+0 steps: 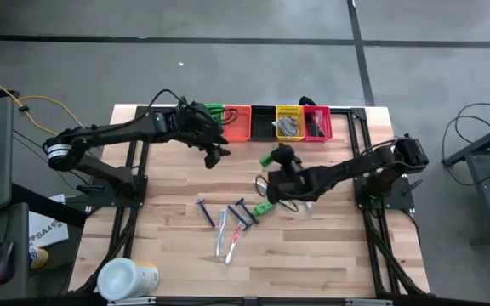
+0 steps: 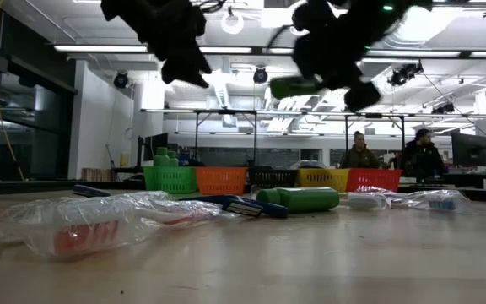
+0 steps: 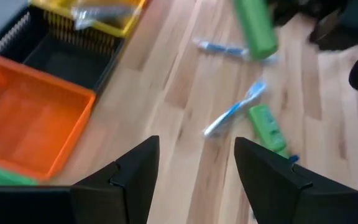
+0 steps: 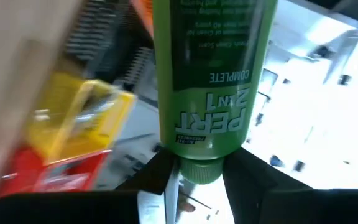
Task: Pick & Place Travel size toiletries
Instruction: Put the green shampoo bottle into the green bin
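Green and glossy, a travel-size Pert shampoo bottle fills the right wrist view, its cap end pinched between the narrowly parted fingers of the right gripper, which holds it lifted off the wooden table, a little short of the row of coloured bins. Judging by its look, the small plastic bottle should be light and fairly stiff but slick and round, so a hold this close to the cap could let it swing or slide; a grip across the middle of the body would likely be steadier. A second green bottle lies farther out from the bins, beside blue razors and toothbrushes that appear thin, light and low to the wood, best taken across their handles. Left gripper hangs just off the bins' green and orange end, fingers well apart, holding nothing.
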`<act>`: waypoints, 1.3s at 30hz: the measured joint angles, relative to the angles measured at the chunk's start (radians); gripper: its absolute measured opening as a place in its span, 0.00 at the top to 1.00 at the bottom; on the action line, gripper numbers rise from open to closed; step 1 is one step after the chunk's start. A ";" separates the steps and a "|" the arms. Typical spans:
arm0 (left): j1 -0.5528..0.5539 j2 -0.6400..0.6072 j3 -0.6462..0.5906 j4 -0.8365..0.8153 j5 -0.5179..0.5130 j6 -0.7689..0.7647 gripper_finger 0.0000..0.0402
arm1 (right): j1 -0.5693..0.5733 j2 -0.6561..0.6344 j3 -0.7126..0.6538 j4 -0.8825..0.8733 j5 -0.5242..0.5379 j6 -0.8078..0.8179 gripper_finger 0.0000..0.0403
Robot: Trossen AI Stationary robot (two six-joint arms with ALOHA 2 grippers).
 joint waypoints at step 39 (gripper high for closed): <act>-0.033 0.090 0.001 0.169 -0.021 -0.067 0.48 | -0.125 0.203 0.000 1.120 -0.209 -0.971 0.78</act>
